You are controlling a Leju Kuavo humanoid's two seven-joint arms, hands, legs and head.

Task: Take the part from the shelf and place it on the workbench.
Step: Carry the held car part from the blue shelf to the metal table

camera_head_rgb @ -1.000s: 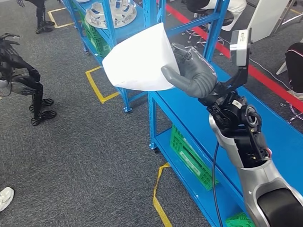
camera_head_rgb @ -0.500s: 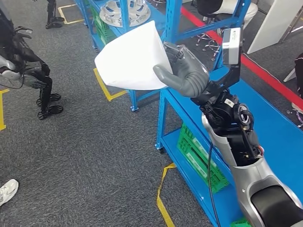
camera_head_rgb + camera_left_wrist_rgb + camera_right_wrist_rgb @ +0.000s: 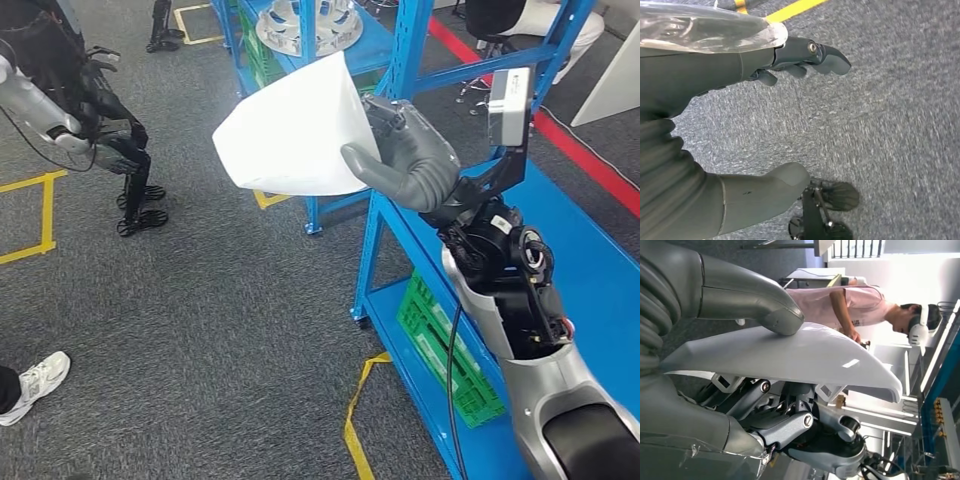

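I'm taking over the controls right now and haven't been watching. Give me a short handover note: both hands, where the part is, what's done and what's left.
Right robot hand: holds the white part, thumb on top, fingers underneath, raised beside the blue shelf.
Left robot hand: open, holding nothing, hanging over the grey carpet.
Done: part is off the shelf and in hand.
Left: carry it to the workbench, set it down, release. I can't say for sure which surface in view is the workbench.

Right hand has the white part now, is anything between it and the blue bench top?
Nothing visible. The right hand holds the white part out over the carpet, left of the blue upright. The blue workbench surface lies bare beside the arm.
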